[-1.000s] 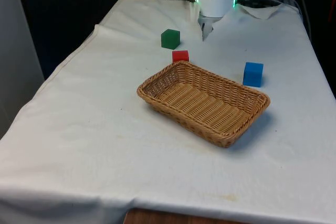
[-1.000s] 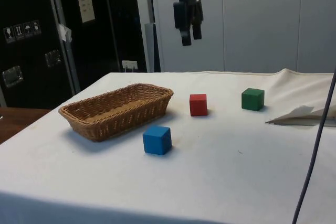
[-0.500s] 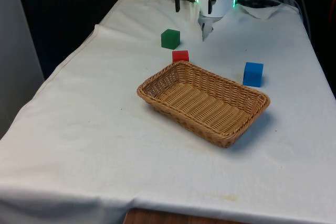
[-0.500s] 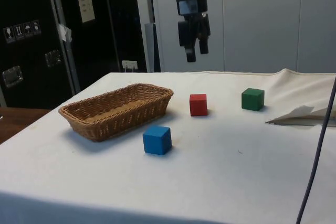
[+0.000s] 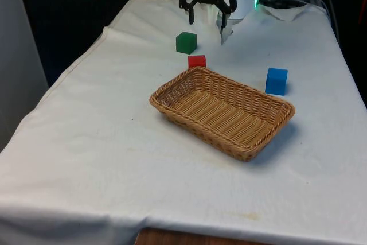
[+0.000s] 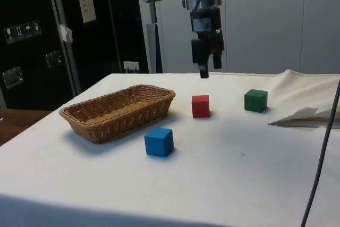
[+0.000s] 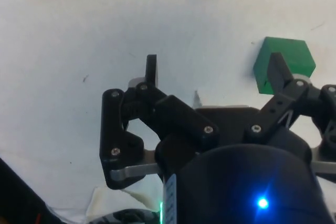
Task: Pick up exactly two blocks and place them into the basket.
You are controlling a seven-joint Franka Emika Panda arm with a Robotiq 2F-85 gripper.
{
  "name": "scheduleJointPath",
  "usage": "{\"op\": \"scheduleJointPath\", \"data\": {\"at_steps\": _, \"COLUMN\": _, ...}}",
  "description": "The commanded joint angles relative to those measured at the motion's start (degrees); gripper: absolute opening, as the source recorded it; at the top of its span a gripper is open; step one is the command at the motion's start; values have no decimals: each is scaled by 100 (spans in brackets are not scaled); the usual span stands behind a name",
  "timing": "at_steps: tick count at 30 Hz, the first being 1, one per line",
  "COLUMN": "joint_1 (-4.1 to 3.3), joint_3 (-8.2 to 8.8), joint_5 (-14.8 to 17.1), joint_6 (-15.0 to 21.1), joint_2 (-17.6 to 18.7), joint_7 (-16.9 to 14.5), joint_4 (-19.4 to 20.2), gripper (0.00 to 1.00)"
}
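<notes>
Gripper (image 5: 206, 16) has descended, fingers spread; green block (image 5: 186, 42) just below.

No legible text. Side view, upper left: pale notice (image 6: 86, 3) on dark cabinet (image 6: 32, 35), small symbol stickers (image 6: 21, 29) beside it, wording too small to read.

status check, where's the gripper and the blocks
Black two-finger gripper open, above cloth. Green cube, red cube, blue cube all outside wicker basket. Nothing obstructing.
</notes>
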State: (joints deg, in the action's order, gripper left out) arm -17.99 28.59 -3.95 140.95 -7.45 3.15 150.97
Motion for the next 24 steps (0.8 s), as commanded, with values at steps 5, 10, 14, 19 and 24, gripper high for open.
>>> {"op": "scheduleJointPath", "data": {"at_steps": 5, "joint_1": 57, "joint_3": 183, "joint_5": -103, "joint_6": 321, "joint_2": -11, "joint_7": -115, "joint_4": 309, "gripper": 100}}
{"op": "scheduleJointPath", "data": {"at_steps": 10, "joint_1": 80, "joint_3": 332, "joint_5": -149, "joint_6": 430, "joint_2": -29, "joint_7": -246, "joint_4": 453, "gripper": 100}}
{"op": "scheduleJointPath", "data": {"at_steps": 14, "joint_1": 126, "joint_3": 527, "joint_5": -281, "joint_6": 533, "joint_2": -74, "joint_7": -367, "joint_4": 619, "gripper": 100}}
{"op": "scheduleJointPath", "data": {"at_steps": 19, "joint_1": 97, "joint_3": 739, "joint_5": -332, "joint_6": 516, "joint_2": -120, "joint_7": -481, "joint_4": 699, "gripper": 100}}
{"op": "scheduleJointPath", "data": {"at_steps": 24, "joint_1": 212, "joint_3": 957, "joint_5": -716, "joint_6": 670, "joint_2": -229, "joint_7": -470, "joint_4": 900, "gripper": 100}}
